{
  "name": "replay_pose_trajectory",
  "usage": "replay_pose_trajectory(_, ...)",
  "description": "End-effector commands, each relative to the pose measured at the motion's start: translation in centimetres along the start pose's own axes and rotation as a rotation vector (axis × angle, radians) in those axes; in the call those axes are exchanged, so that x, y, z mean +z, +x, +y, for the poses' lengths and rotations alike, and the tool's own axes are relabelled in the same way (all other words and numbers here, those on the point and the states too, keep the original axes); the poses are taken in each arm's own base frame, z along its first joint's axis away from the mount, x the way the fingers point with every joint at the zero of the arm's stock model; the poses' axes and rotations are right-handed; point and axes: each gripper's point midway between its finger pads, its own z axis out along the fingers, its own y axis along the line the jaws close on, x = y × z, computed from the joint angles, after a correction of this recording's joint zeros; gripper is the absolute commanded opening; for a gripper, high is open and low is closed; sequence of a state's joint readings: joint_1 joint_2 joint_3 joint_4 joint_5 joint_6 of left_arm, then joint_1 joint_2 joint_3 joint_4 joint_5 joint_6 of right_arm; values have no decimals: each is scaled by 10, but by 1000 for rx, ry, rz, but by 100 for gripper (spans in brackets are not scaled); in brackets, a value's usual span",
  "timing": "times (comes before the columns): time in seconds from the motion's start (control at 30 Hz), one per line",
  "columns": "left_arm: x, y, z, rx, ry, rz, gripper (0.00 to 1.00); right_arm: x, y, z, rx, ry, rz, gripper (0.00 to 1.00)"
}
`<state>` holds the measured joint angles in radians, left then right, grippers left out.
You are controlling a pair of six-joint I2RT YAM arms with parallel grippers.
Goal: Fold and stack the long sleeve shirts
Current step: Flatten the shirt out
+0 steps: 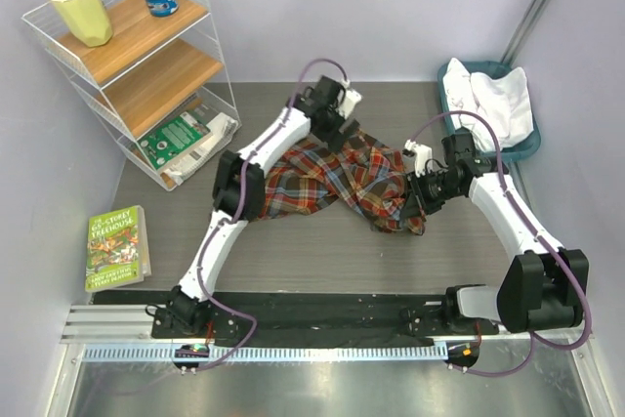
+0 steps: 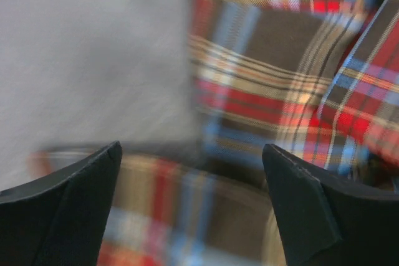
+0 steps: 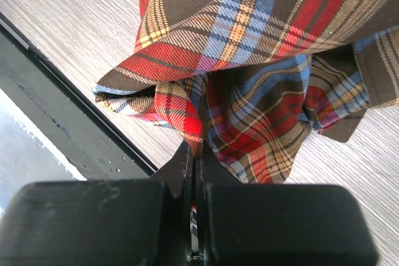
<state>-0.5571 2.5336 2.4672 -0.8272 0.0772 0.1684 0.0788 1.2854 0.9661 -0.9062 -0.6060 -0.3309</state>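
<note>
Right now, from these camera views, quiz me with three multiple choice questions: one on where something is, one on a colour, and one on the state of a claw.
1. Where is the white shirt?
A. in the teal basket
B. on the floor
C. over the right arm

2. What colour is the cup on top of the wire shelf?
A. blue
B. yellow
C. red

3. How is the right claw?
A. wide open
B. shut on the plaid shirt
C. shut on nothing

Answers:
1 A, the white cloth is bunched inside the basket at the far right.
2 B, the cup is pale yellow.
3 B, the right wrist view shows its fingers pressed together with plaid cloth pinched between them.
</note>
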Motion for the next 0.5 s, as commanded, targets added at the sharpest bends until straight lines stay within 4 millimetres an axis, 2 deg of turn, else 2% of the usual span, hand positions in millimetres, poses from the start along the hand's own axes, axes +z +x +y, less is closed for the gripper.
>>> replay_pose_trajectory(0.0, 9, -17, 5, 29, -133, -72, 97, -1, -7, -1, -1, -7, -33, 1)
replay_pose_trajectory(0.13, 19, -23, 5, 1, -133, -107, 97, -1, -7, 0, -6, -11, -35, 1)
replay_pose_trajectory(0.27, 34, -21, -13, 2, -33, -121, 95, 1, -6, -1, -9, -13, -25, 1)
replay_pose_trajectory(0.47, 53, -21, -20, -45, -1, -143, 95, -1, -10, -2, -21, -6, -31, 1)
